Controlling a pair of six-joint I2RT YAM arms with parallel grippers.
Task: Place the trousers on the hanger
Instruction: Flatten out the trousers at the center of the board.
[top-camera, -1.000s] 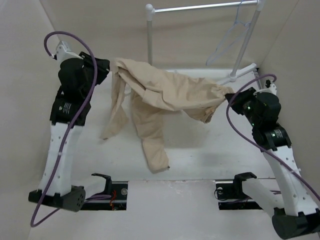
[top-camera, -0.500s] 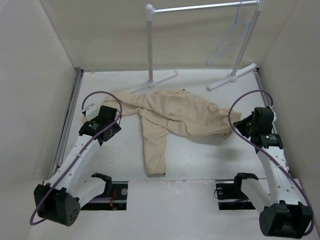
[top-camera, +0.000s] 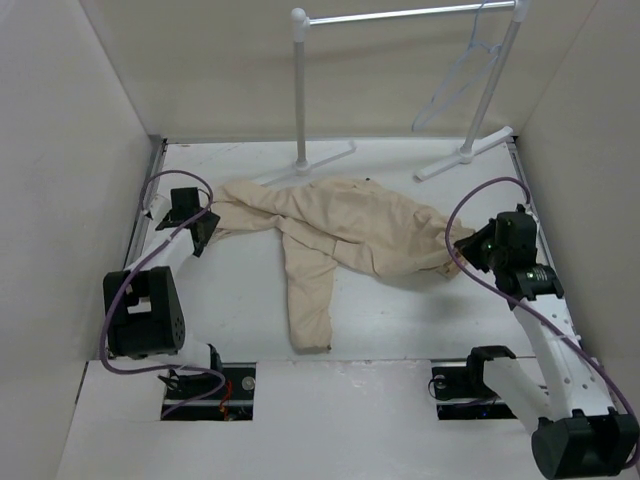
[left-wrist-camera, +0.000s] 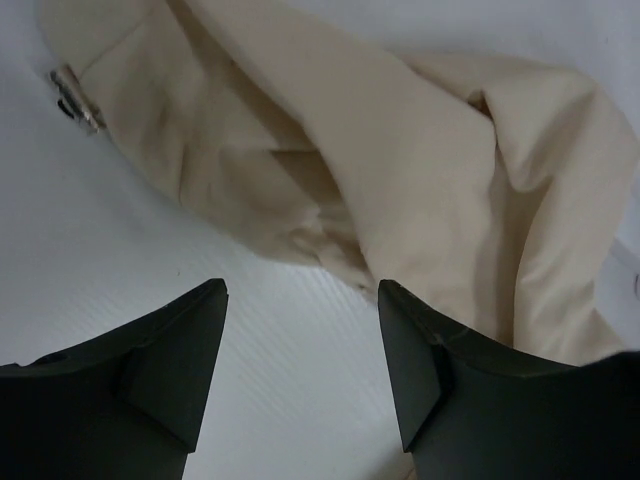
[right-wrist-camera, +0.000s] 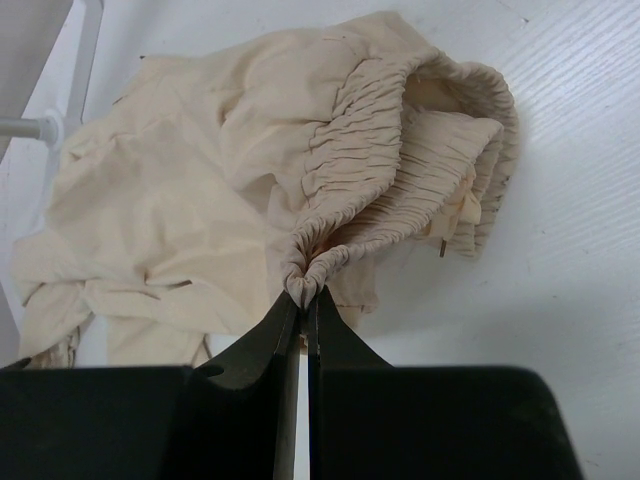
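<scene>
Lowered since a second ago, the trousers (top-camera: 350, 225) now lie on the desk (top-camera: 400, 310) instead of hanging stretched between both arms, and my left arm has folded back. Left claw (left-wrist-camera: 300, 300): released, jaws apart over bare desk, a leg end just beyond its tips. Right claw (right-wrist-camera: 303, 295): clenched on the gathered waistband. The trousers' long axis runs left to right, waistband at right; one leg trails toward the near edge. The hanger (top-camera: 450, 85) hangs from the rail (top-camera: 400, 15) at far right, well apart from the cloth, beyond the right claw; I judge the right arm nearer to it. No brand, label or writing is legible.
</scene>
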